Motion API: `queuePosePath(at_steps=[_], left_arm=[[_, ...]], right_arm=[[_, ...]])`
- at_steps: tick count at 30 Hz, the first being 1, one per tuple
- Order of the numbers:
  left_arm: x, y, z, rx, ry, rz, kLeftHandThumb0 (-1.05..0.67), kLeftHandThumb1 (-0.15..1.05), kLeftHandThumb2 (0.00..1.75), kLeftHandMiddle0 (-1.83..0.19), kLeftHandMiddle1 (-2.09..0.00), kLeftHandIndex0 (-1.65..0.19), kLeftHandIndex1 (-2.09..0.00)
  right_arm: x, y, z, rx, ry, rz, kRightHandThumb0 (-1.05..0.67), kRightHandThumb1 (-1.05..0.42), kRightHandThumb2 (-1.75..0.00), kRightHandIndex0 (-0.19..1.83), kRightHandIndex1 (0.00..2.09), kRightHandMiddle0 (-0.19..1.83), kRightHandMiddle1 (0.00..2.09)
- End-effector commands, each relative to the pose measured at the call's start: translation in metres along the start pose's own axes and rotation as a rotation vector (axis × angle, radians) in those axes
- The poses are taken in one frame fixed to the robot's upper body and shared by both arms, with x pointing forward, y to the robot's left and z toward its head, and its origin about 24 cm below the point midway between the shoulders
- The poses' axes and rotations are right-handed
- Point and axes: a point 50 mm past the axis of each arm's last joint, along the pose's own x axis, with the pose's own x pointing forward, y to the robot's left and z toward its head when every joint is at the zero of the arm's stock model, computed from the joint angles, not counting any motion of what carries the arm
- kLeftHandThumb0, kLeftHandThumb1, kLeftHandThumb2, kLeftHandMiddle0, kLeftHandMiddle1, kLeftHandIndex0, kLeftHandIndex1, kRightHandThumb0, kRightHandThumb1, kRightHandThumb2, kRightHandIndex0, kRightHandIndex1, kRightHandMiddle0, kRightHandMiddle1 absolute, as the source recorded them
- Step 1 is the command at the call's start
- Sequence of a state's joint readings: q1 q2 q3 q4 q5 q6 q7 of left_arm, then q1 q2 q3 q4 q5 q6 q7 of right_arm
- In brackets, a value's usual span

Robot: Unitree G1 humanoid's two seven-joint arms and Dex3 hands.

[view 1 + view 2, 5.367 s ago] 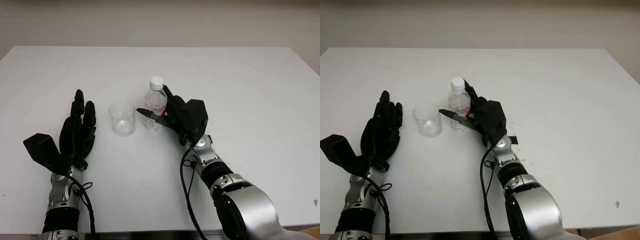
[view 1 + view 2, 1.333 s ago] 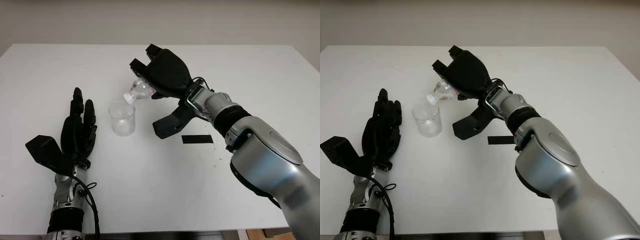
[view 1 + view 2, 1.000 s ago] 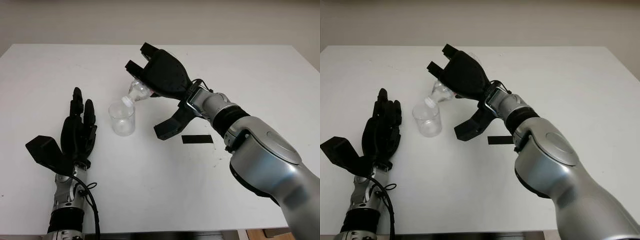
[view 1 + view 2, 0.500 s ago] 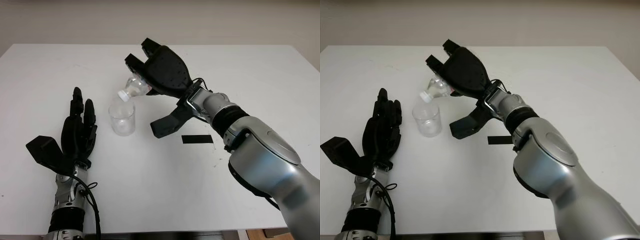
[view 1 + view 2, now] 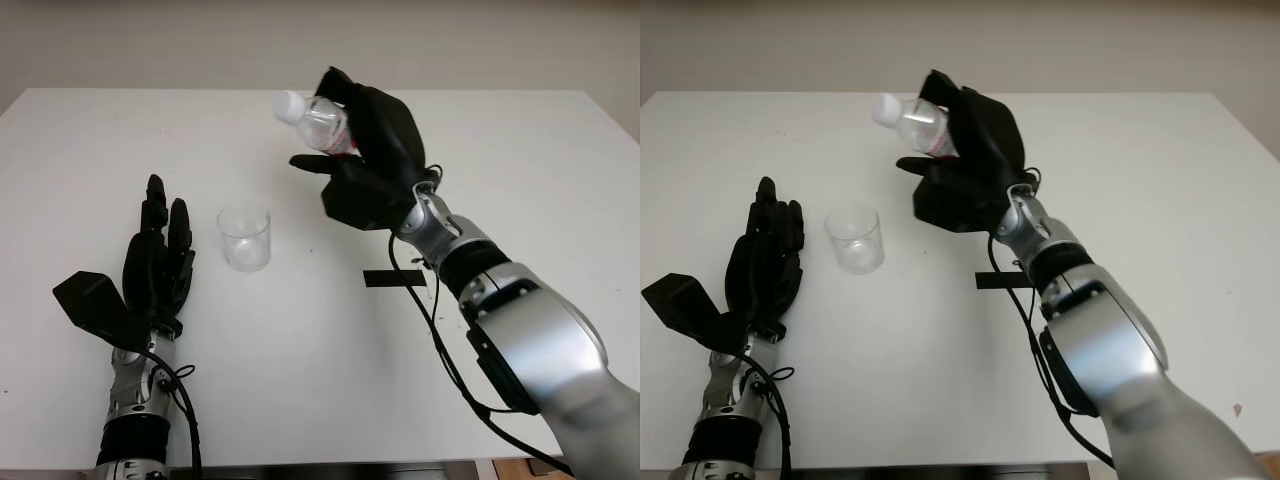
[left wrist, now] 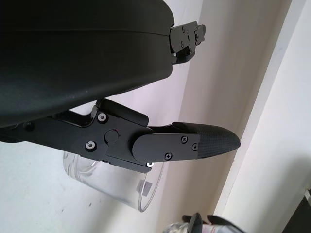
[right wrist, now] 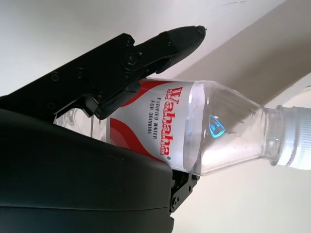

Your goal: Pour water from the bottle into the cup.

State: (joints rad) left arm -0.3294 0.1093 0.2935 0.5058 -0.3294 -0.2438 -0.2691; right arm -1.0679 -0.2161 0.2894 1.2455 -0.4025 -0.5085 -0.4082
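My right hand (image 5: pixel 350 140) is raised above the table, right of the cup, and shut on a small clear bottle (image 5: pixel 318 122) with a white cap and a red label. The bottle leans with its cap up and to the left, well above the cup. In the right wrist view the bottle (image 7: pixel 204 128) lies across my black fingers (image 7: pixel 131 58). The clear plastic cup (image 5: pixel 245 237) stands upright on the white table (image 5: pixel 300 380). My left hand (image 5: pixel 158 262) is open above the table just left of the cup, and the cup (image 6: pixel 116 187) is close to it in the left wrist view.
A short black strip (image 5: pixel 394 277) lies on the table right of the cup, under my right forearm. The table's far edge (image 5: pixel 300 90) meets a pale wall.
The right hand has swung the bottle from a cap-down tilt over the cup up to a cap-up lean, higher and to the right. The left hand has not moved.
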Motion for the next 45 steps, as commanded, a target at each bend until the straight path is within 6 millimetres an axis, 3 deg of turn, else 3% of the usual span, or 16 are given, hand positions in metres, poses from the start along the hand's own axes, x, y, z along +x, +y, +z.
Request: queuePosePath(at_steps=[1, 12, 24, 27, 32, 45], left_arm=[[-0.01, 0.003, -0.018, -0.025, 0.078, 0.022, -0.69, 1.05, 0.37, 0.16, -0.05, 0.19, -0.03], [-0.01, 0.002, -0.017, -0.017, 0.087, 0.011, -0.69, 1.05, 0.39, 0.16, -0.05, 0.19, -0.02], [-0.011, 0.002, -0.018, -0.017, 0.098, -0.002, -0.7, 1.05, 0.42, 0.18, -0.05, 0.19, 0.0], [-0.011, 0.003, -0.017, -0.027, 0.098, 0.0, -0.7, 1.05, 0.41, 0.17, -0.05, 0.19, -0.01], [-0.013, 0.005, -0.016, -0.033, 0.099, 0.004, -0.7, 1.05, 0.4, 0.17, -0.05, 0.19, -0.01], [-0.016, 0.005, -0.017, -0.049, 0.102, 0.018, -0.71, 1.05, 0.37, 0.16, -0.06, 0.18, -0.03]], right_arm=[[-0.002, -0.004, 0.0, 0.094, -0.001, -0.012, -0.32, -1.05, -0.29, 1.33, 2.09, 1.03, 2.09], [-0.029, -0.013, -0.032, 0.488, 0.191, 0.053, -0.34, -1.05, -0.39, 1.18, 2.09, 0.91, 2.09], [-0.074, -0.04, -0.022, 0.704, 0.294, 0.029, -0.36, -1.05, -0.4, 1.26, 2.09, 0.82, 2.09], [-0.082, -0.039, -0.024, 0.744, 0.323, 0.028, -0.37, -1.05, -0.4, 1.27, 2.09, 0.79, 2.09], [-0.092, -0.028, -0.032, 0.77, 0.395, 0.019, -0.38, -1.05, -0.42, 1.4, 2.09, 0.99, 2.09], [-0.1, -0.006, -0.042, 0.757, 0.508, 0.041, -0.38, -1.05, -0.41, 1.41, 2.09, 0.94, 2.09]])
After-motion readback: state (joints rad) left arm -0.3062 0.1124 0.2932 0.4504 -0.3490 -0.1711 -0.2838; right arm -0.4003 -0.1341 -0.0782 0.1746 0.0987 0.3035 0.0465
